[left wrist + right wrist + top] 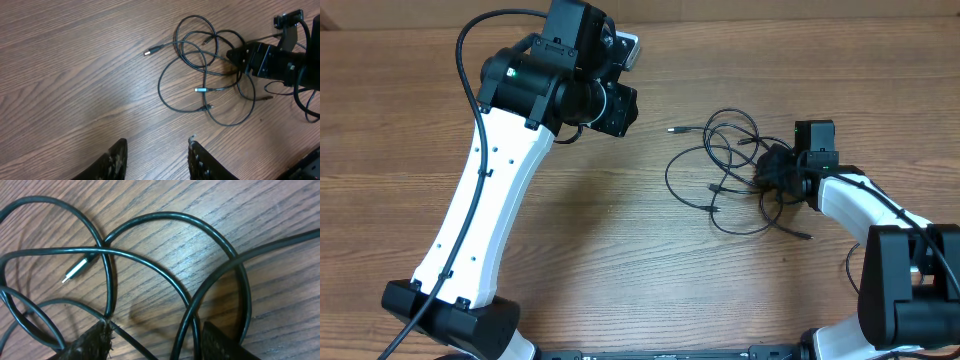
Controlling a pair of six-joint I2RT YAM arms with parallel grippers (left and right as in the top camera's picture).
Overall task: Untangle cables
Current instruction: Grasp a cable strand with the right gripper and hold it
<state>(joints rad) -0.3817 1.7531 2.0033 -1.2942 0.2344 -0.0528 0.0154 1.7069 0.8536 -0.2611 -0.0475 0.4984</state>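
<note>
The cables (718, 188) (205, 90) (102, 250) lie in one loose tangle toward 3 o'clock on the surface (620, 240). In the overhead view its long axis runs roughly from 10 to 4 o'clock. A silvery plug (672, 130) (148, 51) sticks out at the 10 o'clock end and points toward 9 o'clock. A darker plug (807, 237) trails out at 4 o'clock. A second bright plug (200, 90) sits inside the loops and also points toward 9 o'clock.

The right end effector (772, 172) (232, 54) (155, 330) is down at the tangle's 3 o'clock edge. Its fingers are spread, released, with several strands passing between them and none pinched. The left end effector (157, 160) hovers well apart at 10 o'clock, fingers spread and holding nothing.

The right end effector covers the loops at the tangle's 3 o'clock edge. The strands cross so often that I cannot count the cables. From overhead, the left wrist housing hides its fingers. The right wrist view cuts off most loops, showing only a silvery plug (75, 272) pointing toward 8 o'clock.

The surface is brown wood grain running from 9 to 3 o'clock. It nearly fills every view, so only a strip beyond its far edge shows.
</note>
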